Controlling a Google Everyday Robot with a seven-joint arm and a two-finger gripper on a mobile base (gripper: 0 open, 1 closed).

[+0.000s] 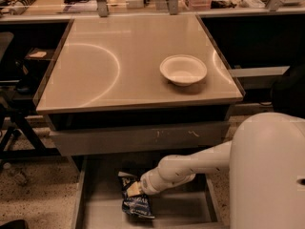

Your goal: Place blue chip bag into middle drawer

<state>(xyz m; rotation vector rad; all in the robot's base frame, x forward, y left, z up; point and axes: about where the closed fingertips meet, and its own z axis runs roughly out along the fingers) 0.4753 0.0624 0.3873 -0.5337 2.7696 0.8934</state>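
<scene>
The blue chip bag (135,200) lies crumpled on the floor of the open middle drawer (95,209), left of centre, its white top band toward the back. My white arm reaches in from the right, and my gripper (134,190) is down at the bag's upper part, touching it. The gripper's tan fingers show against the bag. The drawer sits pulled out under the desk, below the grey drawer front with pale scratches (138,137).
A white round bowl (183,69) stands on the beige desk top (105,66), right of centre. My white robot body (269,175) fills the lower right. Cluttered shelves run along the back. Dark chair legs stand at the left on the speckled floor.
</scene>
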